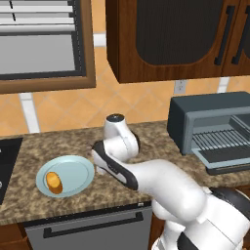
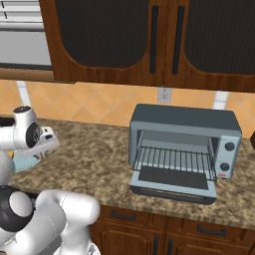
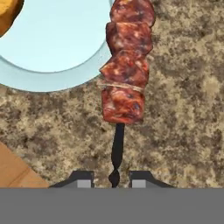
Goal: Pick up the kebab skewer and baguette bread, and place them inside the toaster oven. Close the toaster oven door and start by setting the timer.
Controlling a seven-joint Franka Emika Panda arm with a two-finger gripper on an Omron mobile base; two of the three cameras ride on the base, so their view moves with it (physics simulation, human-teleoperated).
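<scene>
The kebab skewer [image 3: 127, 65], a dark stick threaded with red-brown meat chunks, runs away from my gripper [image 3: 112, 180], which is shut on its thin bare end. Its chunks show against the rim of the pale blue plate [image 3: 52, 74] and the speckled counter. The baguette bread [image 1: 53, 182], a golden-orange stub, rests on the plate [image 1: 73, 171] at its left side; my hand hangs at the plate's right edge. The toaster oven [image 2: 184, 119] stands to the right with its door [image 2: 172, 188] folded down and a wire rack [image 2: 174, 159] showing inside.
Two knobs [image 2: 229, 147] sit on the oven's right face. Brown wall cabinets [image 2: 149, 40] hang above the counter. A dark cooktop [image 1: 7, 166] borders the plate's left side. A dishwasher front [image 1: 93, 229] sits below the counter's edge.
</scene>
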